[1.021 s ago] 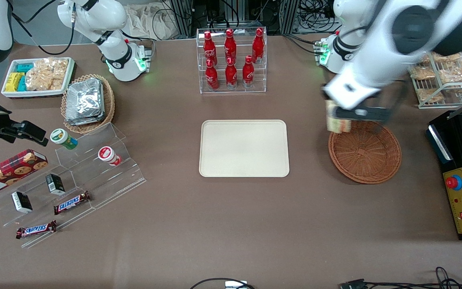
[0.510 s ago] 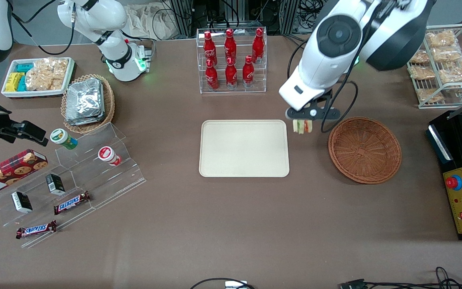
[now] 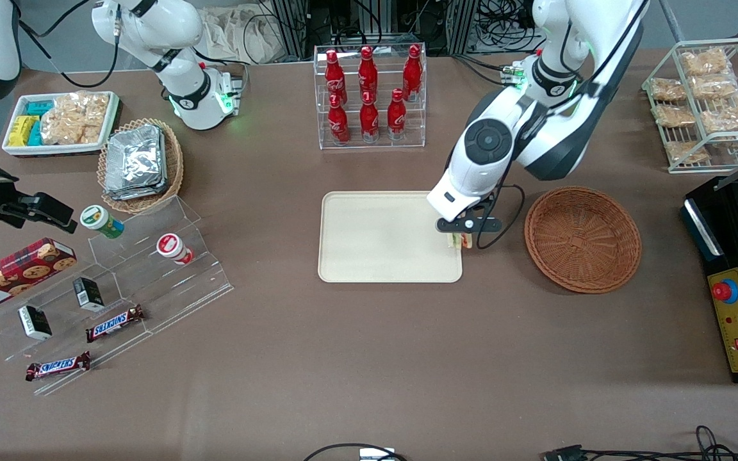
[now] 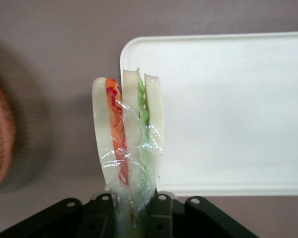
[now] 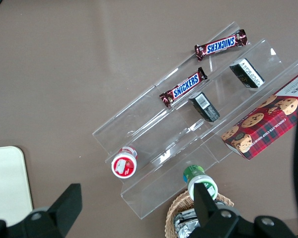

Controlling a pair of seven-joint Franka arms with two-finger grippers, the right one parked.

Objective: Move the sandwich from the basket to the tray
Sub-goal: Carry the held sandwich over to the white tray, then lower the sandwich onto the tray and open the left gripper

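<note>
Gripper [image 3: 460,238]: jaws pinching clear-wrapped triangular sandwich [image 4: 128,130] | above edge of flat cream rectangular plastic tray [image 3: 382,238] | round reddish-brown wicker basket [image 3: 582,239]: beside tray, on bench

brown cloth-covered table [image 3: 369,358], cables and what may be metal framing at its farthest edge

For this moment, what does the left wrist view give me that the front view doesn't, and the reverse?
Only the left wrist view shows the sandwich's layers up close: white bread, orange-red and green filling under clear wrap, clamped by the tool. Only the front view shows the whole basket, empty, the cola bottles and the working arm. Both show the sandwich held over the tray's edge nearest the basket, and a part of the basket.
</note>
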